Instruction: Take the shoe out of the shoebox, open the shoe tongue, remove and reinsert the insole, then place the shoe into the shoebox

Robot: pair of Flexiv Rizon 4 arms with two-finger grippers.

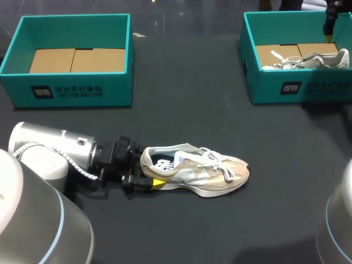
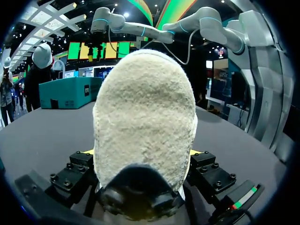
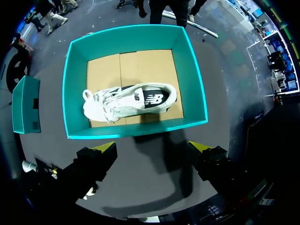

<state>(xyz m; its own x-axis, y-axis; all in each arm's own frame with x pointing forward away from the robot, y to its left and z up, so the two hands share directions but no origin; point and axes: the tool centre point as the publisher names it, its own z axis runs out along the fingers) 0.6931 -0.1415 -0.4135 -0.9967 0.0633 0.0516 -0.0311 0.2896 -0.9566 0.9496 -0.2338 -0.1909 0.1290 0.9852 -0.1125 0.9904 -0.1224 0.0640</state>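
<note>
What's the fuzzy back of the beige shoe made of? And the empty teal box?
Beige lace-up sneaker: heel probably suede or similar napped fabric; it looks matte and fuzzy. Empty teal shoebox: likely cardboard; thin stiff walls, smooth teal coating, plain brown creased floor.

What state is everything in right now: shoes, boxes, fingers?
beige shoe, upright on the table, heel in the left gripper
white shoe, lying in the right shoebox
left shoebox, open, empty
right shoebox, open, holds the white shoe
left gripper, shut on the beige shoe's heel
right gripper, open, above the right shoebox
</note>
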